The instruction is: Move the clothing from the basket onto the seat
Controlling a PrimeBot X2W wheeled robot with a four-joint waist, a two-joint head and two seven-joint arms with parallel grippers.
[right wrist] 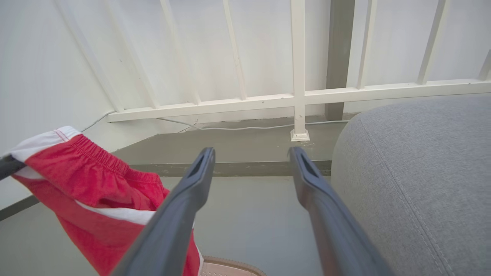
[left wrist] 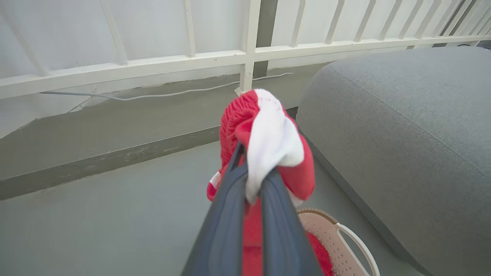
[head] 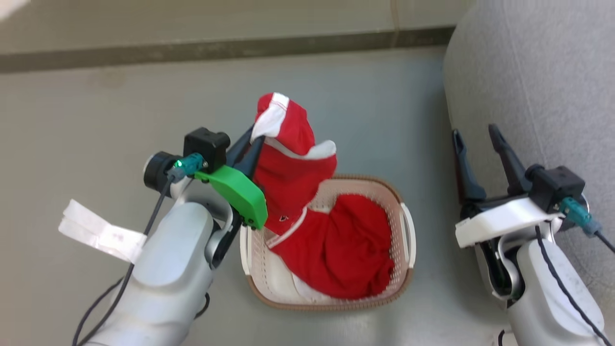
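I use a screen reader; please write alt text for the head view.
The left gripper, shut on a red garment, holds it up over a cream basket, where another red garment lies. The open right gripper hangs beside a grey seat.

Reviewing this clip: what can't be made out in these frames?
- Head view: most of the basket floor, covered by the clothing.
- Head view: whether the garment in the left gripper is separate from that heap; folds overlap.
- All views: the seat, full extent cut off by picture edges.
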